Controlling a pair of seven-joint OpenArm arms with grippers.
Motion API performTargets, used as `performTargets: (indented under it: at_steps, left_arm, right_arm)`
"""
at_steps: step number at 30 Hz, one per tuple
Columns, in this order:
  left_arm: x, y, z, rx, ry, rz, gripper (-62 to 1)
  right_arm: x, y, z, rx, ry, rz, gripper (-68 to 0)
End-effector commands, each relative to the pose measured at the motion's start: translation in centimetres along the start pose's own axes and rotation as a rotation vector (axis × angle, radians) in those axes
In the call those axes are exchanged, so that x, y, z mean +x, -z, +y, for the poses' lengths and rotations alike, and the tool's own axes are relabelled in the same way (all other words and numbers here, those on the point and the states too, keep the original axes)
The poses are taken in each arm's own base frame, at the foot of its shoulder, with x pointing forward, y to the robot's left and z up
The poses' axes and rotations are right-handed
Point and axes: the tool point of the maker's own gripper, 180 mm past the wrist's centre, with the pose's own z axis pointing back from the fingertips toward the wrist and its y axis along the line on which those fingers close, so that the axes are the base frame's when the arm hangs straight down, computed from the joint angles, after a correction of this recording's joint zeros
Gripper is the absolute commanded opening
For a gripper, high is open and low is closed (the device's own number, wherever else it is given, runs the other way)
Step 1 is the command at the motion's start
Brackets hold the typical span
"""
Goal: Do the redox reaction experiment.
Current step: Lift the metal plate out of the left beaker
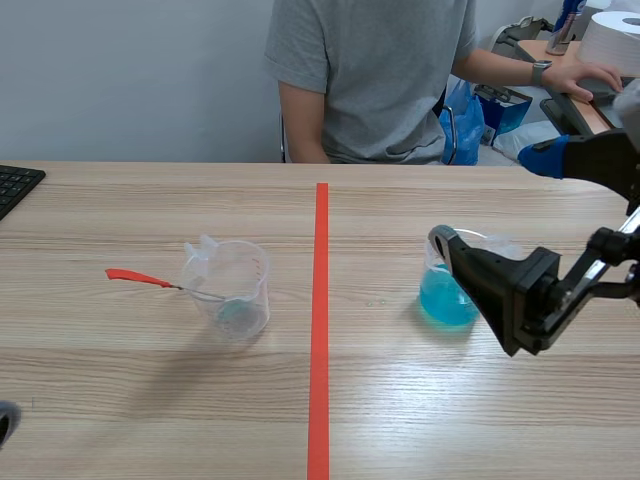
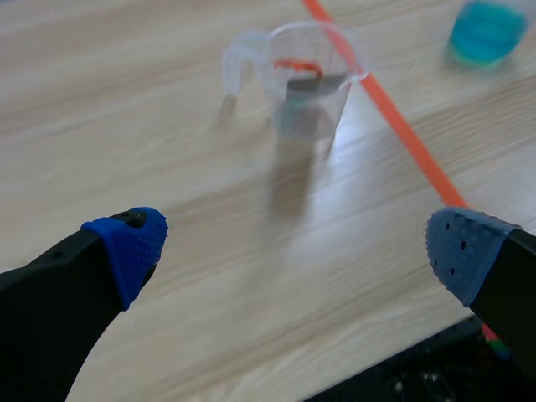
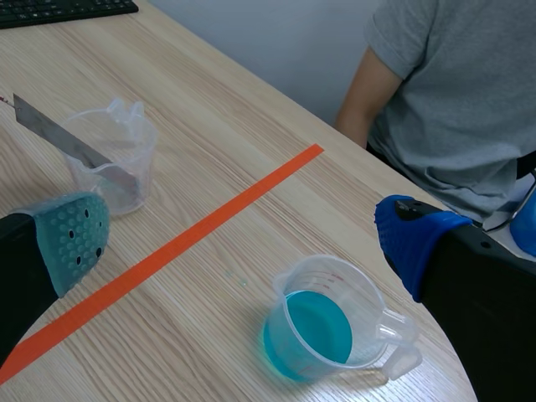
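Left gripper [image 2: 295, 244] is held high above the table, fingers spread wide on nothing. The clear beaker [image 1: 228, 290] stands well ahead of it, a metal strip [image 1: 150, 280] leaning out over its rim with the red-tipped end pointing away from the tape line [image 1: 321, 330]. Across that line the blue-liquid beaker [image 1: 447, 295] stands upright on the table, and the right gripper [image 1: 495, 200] is much the nearer one — fingers apart, beaker lying between them, handle turned toward the blue-padded finger [image 3: 410, 243] — so the grab looks like that arm's job.
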Motion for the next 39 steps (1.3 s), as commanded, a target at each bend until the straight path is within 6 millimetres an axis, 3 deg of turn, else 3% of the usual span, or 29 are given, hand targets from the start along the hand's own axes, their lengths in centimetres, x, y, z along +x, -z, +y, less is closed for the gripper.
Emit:
performTargets:
  at_steps: [1, 7, 16, 21, 25, 31, 39]
  left_arm:
    - [-0.3, -0.7, -0.2, 0.006, -0.01, 0.026, -0.2]
    - [-4.8, -3.1, -0.6, 0.035, -0.07, 0.208, -9.1]
    - [-15.6, -8.0, 1.3, 0.159, -0.256, 0.438, -22.7]
    - [-19.7, -9.6, 2.4, 0.239, -0.357, 0.471, -35.8]
    - [-22.1, -9.8, 2.7, 0.27, -0.417, 0.488, -44.5]
    - [-25.0, -8.9, 1.1, 0.235, -0.487, 0.526, -58.7]
    - [-27.9, -7.0, -1.3, 0.187, -0.381, 0.618, -58.6]
  right_arm:
    - [1.6, 0.3, -0.3, 0.009, -0.028, -0.048, 0.4]
    - [2.4, 0.9, 0.2, 0.039, -0.035, -0.077, 0.4]
    - [3.3, 1.8, 1.4, 0.094, -0.039, -0.114, 0.4]
    - [3.3, 2.0, 2.9, 0.146, -0.018, -0.12, 0.4]
    - [3.0, 2.0, 4.5, 0.201, 0.002, -0.116, 0.4]
    - [2.2, 2.1, 7.1, 0.282, 0.007, -0.091, 0.4]
    - [2.3, 3.0, 10.2, 0.386, -0.091, -0.099, 0.4]
